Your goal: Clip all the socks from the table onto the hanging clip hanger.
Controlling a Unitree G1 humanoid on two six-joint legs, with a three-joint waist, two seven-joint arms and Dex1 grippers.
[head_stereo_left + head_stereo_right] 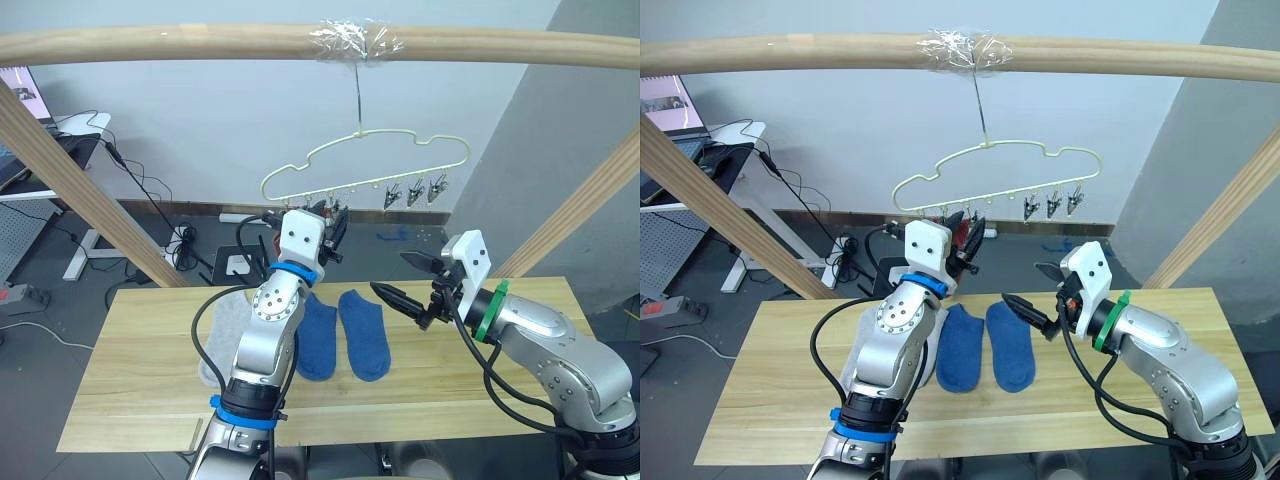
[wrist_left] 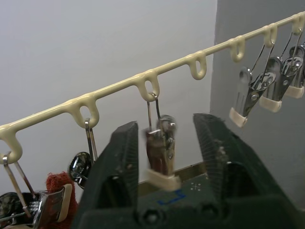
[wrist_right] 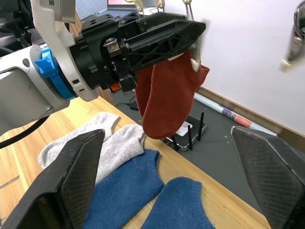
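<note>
On the table [image 1: 150, 380] lie two blue socks [image 1: 345, 335] and two grey socks [image 3: 102, 143]. Right gripper [image 1: 408, 283] hovers above the table, wide open, empty. Beyond, left gripper [image 2: 167, 157], open, straddles a clip on the clip hanger [image 1: 365, 165]; a rust red sock [image 3: 167, 100] hangs clipped.

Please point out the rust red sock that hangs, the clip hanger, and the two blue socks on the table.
rust red sock [image 3: 164, 102]: right wrist view, middle of the fabric.
clip hanger [image 1: 366, 136]: left eye view, wavy top wire.
blue socks [image 1: 364, 335]: left eye view, middle of the right one.
</note>
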